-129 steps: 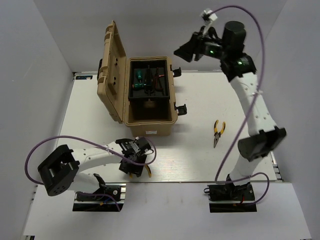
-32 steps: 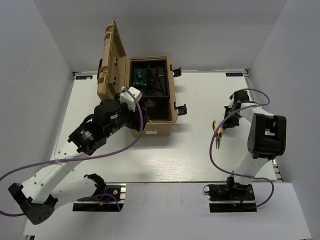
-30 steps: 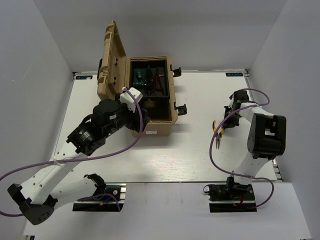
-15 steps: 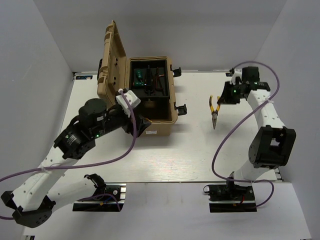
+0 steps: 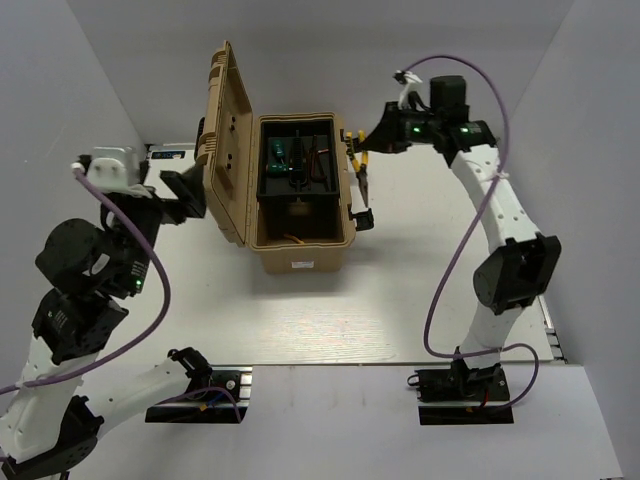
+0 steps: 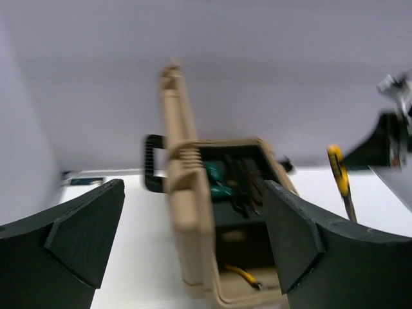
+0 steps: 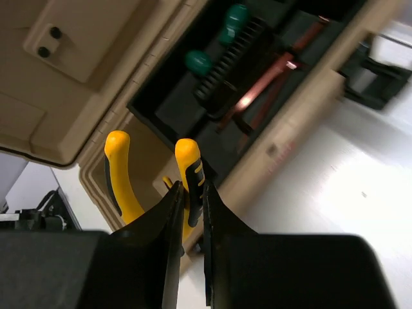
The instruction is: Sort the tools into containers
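Pliers [image 5: 361, 168] with yellow handles hang tips down from the right claw [image 5: 368, 145]. That claw is clenched on one handle, up by the right wall of the open toolbox [image 5: 300, 262]. Green screwdrivers [image 5: 278, 155] and brown hex keys [image 5: 318, 160] lie in its black tray [image 5: 266, 186]. Second pliers [image 5: 290, 238] lie on the box floor. Left claw [image 5: 185, 195] is spread wide and empty, left of the lid [image 5: 225, 150].

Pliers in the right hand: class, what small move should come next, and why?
Probably carry the pliers a little leftward, over the toolbox's open lower compartment. The right hand grips them at the box's right rim, not yet clearly over the opening, where another pliers already lies.
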